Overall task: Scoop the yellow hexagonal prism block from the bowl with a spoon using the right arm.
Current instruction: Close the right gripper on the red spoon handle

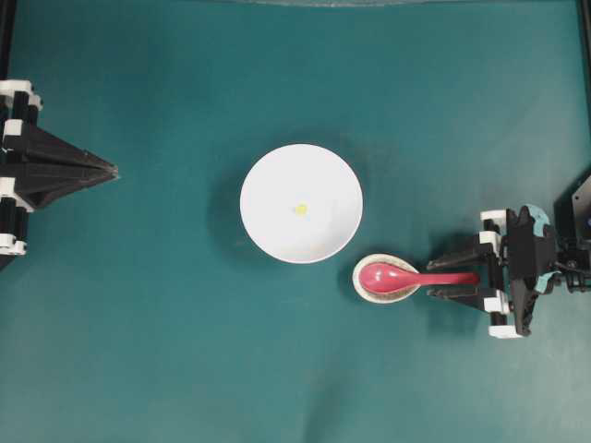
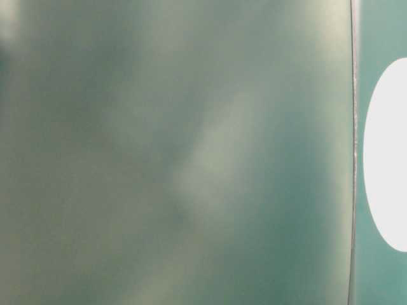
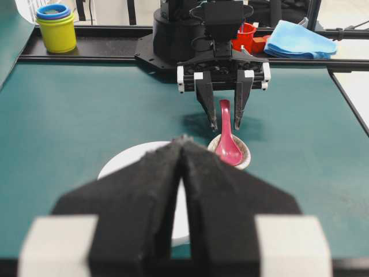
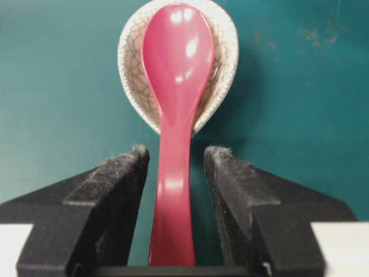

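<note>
The white bowl point(image 1: 268, 180) sits mid-table with the tiny yellow hexagonal prism block point(image 1: 300, 209) lying in its middle. The red-pink spoon point(image 1: 392, 276) rests with its scoop in a small speckled spoon rest point(image 1: 361, 284) just right of the bowl, handle pointing right. My right gripper point(image 1: 434, 279) is open and straddles the handle; in the right wrist view the spoon point(image 4: 176, 75) runs between the fingers point(image 4: 124, 173) with a gap on each side. My left gripper point(image 1: 113, 171) is shut and empty at the far left, well away from the bowl.
The left wrist view shows a stack of yellow and blue cups point(image 3: 56, 26), a blue cloth point(image 3: 300, 39) and red items point(image 3: 248, 36) beyond the table's far edge. The table-level view is blurred.
</note>
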Tool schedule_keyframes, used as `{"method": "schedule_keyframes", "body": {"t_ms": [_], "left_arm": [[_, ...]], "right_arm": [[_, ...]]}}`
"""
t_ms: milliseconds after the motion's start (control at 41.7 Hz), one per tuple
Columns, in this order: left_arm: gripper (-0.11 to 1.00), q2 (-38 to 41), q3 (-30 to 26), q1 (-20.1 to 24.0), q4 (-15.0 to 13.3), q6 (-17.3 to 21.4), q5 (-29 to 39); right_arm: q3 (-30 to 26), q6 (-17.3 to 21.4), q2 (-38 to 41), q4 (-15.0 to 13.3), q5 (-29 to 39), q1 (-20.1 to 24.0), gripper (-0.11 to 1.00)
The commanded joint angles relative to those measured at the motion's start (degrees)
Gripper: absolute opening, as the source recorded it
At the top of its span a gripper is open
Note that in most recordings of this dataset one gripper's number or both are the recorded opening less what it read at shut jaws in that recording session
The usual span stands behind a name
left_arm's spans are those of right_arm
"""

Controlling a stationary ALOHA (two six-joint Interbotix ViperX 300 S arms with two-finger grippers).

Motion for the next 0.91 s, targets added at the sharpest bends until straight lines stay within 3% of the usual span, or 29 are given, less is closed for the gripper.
{"method": "schedule_keyframes", "body": {"t_ms": [0, 887], "left_arm": [[0.03, 0.26, -1.58, 0.00, 0.18, 0.09, -0.70], [0.03, 0.26, -1.58, 0.00, 0.18, 0.09, -0.44]], "right_arm": [[-0.44, -0.18, -1.23, -0.09, -0.53, 0.26, 0.51], [-0.44, -0.26, -1.23, 0.18, -2.99, -0.09, 0.50]]}}
